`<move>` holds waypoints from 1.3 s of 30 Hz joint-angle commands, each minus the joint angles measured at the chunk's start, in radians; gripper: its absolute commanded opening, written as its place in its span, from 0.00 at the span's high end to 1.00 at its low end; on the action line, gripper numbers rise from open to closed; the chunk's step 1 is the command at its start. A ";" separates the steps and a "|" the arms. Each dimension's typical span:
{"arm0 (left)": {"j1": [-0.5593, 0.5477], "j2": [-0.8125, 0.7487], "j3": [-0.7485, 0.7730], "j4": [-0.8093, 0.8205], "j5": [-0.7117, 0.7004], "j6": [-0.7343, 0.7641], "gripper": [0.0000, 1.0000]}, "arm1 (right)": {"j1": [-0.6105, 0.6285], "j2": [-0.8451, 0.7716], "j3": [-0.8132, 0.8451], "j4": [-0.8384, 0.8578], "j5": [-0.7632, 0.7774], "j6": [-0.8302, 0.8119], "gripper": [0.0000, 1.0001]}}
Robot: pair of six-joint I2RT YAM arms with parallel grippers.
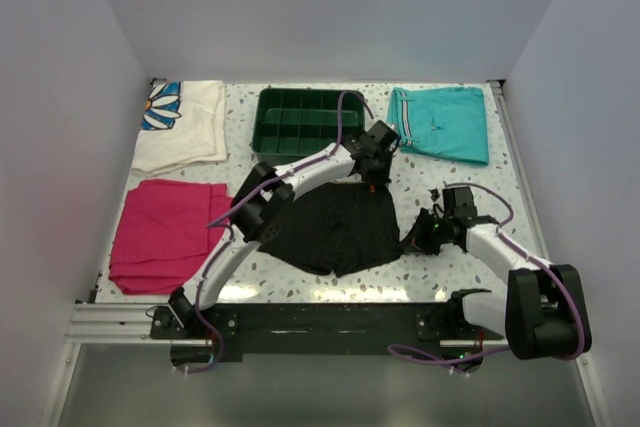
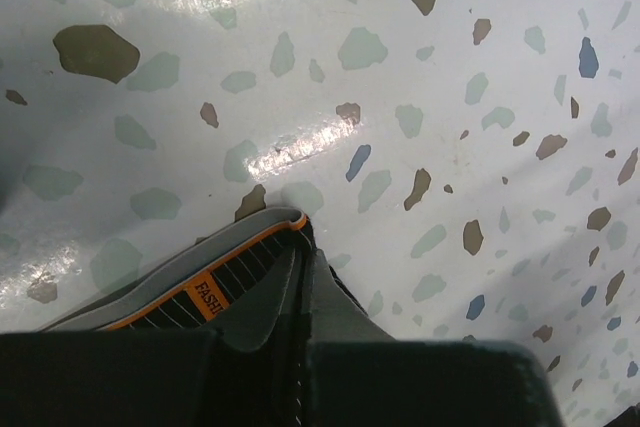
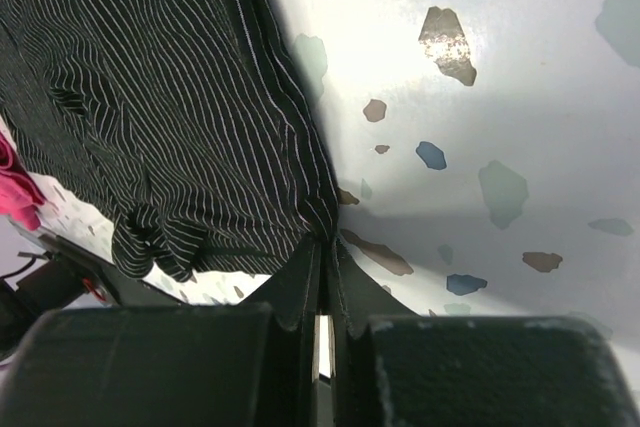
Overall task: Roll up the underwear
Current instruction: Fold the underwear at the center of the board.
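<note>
1. Underwear (image 1: 335, 227) lies flat at the centre of the overhead frame, spreading toward the lower left from both grippers.
2. Left gripper (image 1: 376, 175) is clamped on the orange-edged corner at the garment's upper right.
3. Right gripper (image 1: 418, 239) pinches the striped edge on the garment's right side.
4. Held edge runs top to bottom, so the roll likely goes leftward.

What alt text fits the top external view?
Black underwear lies spread on a speckled table, the left gripper shut on its far edge and the right gripper shut on its right edge. Nearby lie a magenta cloth, white cloth, green tray and teal shorts.
</note>
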 commanded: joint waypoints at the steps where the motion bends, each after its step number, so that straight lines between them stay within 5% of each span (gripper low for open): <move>1: 0.004 -0.041 0.005 0.066 0.042 0.007 1.00 | 0.000 -0.058 0.009 0.006 -0.037 -0.018 1.00; 14: 0.013 -0.236 -0.122 0.135 0.074 0.041 1.00 | 0.032 -0.179 0.150 -0.132 -0.077 -0.051 1.00; 25: 0.120 -0.435 -0.474 0.316 0.140 0.039 1.00 | 0.313 -0.106 0.286 -0.142 -0.003 -0.019 1.00; 39: 0.232 -0.629 -0.691 0.342 0.155 0.122 1.00 | 0.575 0.075 0.443 -0.053 0.043 0.088 1.00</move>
